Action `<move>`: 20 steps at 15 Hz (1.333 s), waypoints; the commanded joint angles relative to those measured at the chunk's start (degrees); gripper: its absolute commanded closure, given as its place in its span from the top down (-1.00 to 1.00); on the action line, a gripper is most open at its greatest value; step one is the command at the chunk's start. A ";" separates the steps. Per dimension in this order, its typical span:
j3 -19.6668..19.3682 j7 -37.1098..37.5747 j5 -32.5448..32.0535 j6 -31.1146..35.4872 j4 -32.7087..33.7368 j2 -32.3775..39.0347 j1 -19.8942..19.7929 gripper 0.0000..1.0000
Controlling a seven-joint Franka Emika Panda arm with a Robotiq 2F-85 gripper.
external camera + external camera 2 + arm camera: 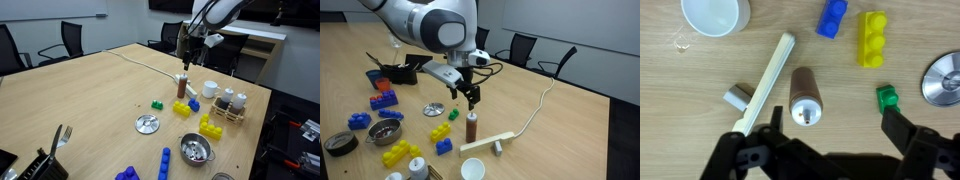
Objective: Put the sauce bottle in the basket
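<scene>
**Reddish-brown sauce bottle stands outside the basket; hand open above it**

Dark-bodied and pale-capped, the sauce bottle [182,88] stands upright on the wooden surface [90,90], free of any grip. Your hand [185,62] hangs directly over it with its jaws spread wide. In both exterior views a clear gap shows between the fingertips and the cap. The wrist view looks straight down on the sauce bottle [805,95]. It lies between the two fingers [902,140], closer to one than the other, and touches neither.

The basket [240,110] sits near the surface's edge, apart from the bottle, and carries white-topped bottles [229,98].

Items close to the bottle:
- A pale power strip [765,80] lies just beside it, with a small grey piece [735,97] at the strip's side.
- A green block [886,96] is near, on the opposite side.
- A blue block [832,17] and a yellow block [873,38] are nearer still.
- A white cup [715,15] stands beyond the power strip.
- A shiny metal disc [943,80] lies at the frame edge.

A metal bowl [195,149] stands well apart from the bottle.
</scene>
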 commanded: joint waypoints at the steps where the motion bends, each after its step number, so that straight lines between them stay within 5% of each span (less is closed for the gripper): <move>1: -0.64 1.35 -1.02 1.73 2.86 3.64 0.42 1.00; 13: -2.30 2.06 -2.51 4.87 11.46 15.57 0.85 1.00; 15: -2.04 1.80 -2.21 4.93 11.78 16.01 0.60 0.47; 20: -1.95 1.64 -2.28 4.74 11.85 16.51 0.75 -0.24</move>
